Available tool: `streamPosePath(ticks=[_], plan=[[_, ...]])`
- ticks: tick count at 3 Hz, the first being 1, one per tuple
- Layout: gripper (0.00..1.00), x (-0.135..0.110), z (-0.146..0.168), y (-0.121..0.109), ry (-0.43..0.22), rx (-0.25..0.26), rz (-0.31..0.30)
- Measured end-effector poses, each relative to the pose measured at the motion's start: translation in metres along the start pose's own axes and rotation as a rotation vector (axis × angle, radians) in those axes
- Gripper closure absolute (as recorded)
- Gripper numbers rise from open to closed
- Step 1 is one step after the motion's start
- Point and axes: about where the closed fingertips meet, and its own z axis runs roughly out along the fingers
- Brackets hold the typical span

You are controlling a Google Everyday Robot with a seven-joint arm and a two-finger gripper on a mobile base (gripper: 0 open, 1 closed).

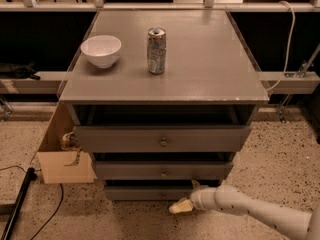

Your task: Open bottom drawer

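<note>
- Bottom drawer (140,192): lowest of three in the grey cabinet, thin front just above the floor, small knob (162,195) at centre, set further back than the two fronts above
- Thin dark strip shows over its front, so maybe out a crack; I'd judge it not properly opened yet, and the pull is prob all still to do
- My gripper (180,206) sits low by the floor, just in front of that drawer front, a bit below and right of the knob; looks near it but not on it
- The gripper is wide open; nothing seems held
- My arm (250,211) comes in from lower right, sloping down toward the floor
- Left to do, as I read it: get onto the knob, then draw straight out toward me
- Middle drawer (125,170) and top drawer (115,139) both stick out further, overhanging the bottom one, so approach room from above is tight
- On the cabinet top (210,69): white bowl (101,50) and a can (156,50), well apart from my work; a rough tug could shake them
- Cardboard box (62,166) against the cabinet's left side, dark cable (55,204) on the floor beside it; neither in the drawer's path
</note>
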Motion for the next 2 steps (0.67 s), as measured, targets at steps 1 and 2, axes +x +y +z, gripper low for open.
streamPosePath(ticks=[1, 2], plan=[[0.0, -0.0011, 0.0152, -0.0067, 0.017, 0.04, -0.019], [0.0, -0.001, 0.0159, -0.0084, 0.008, 0.045, -0.011]])
